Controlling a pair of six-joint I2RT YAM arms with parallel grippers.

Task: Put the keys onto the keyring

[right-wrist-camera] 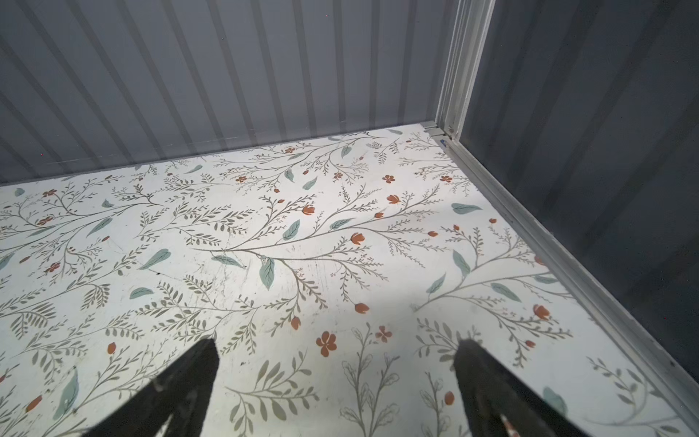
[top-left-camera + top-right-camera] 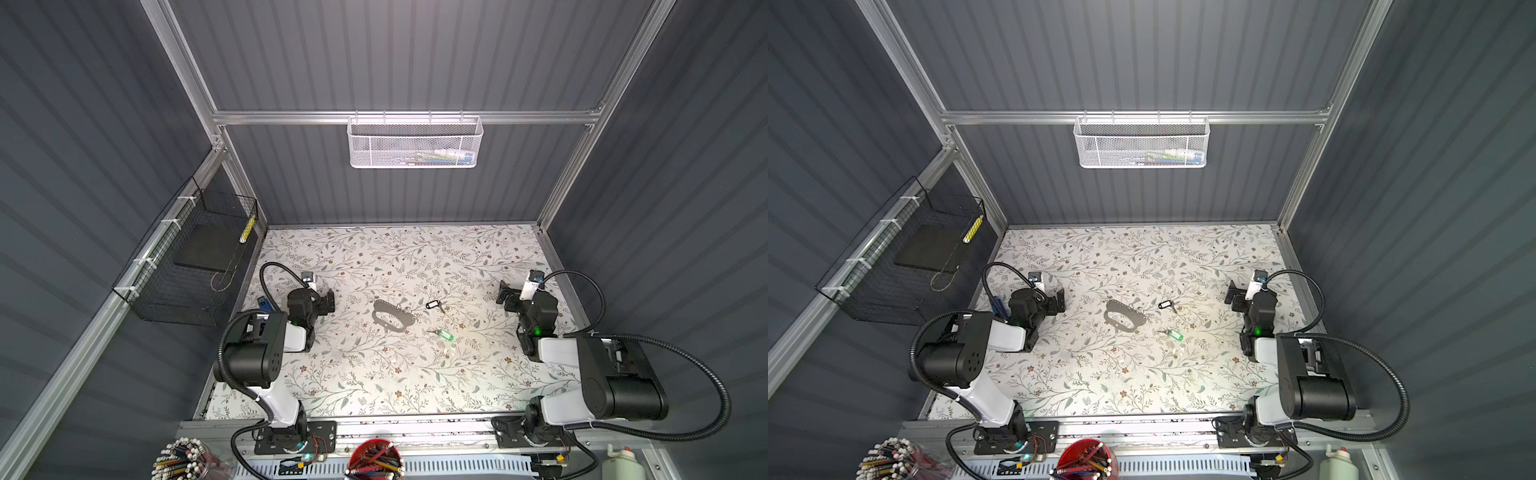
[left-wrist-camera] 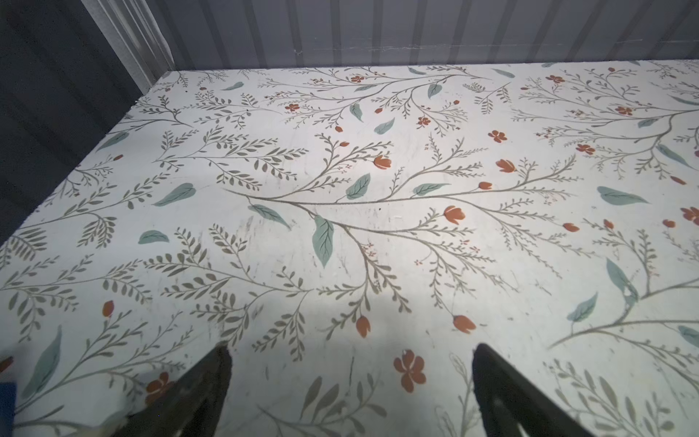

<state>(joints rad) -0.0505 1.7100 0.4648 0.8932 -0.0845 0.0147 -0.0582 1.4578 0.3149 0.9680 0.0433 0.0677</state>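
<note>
You have a white mesh basket (image 2: 414,143) hung at upper centre, its few items too blurred to name, and a black wire basket (image 2: 195,257) at the left holding a dark slab and a yellow-spotted stick. At the bottom edge, a clear jar (image 2: 183,459) and a red cup (image 2: 376,459) hold pencils. On the tabletop (image 2: 374,374) one keyring (image 2: 390,316) lies at centre. Two keys lie just right of it, apart: the black-tagged key (image 2: 433,304) above, the green-tagged key (image 2: 446,334) below. Only bare tabletop separates them from the right arm. The left jaws and right jaws stand apart, empty.
</note>
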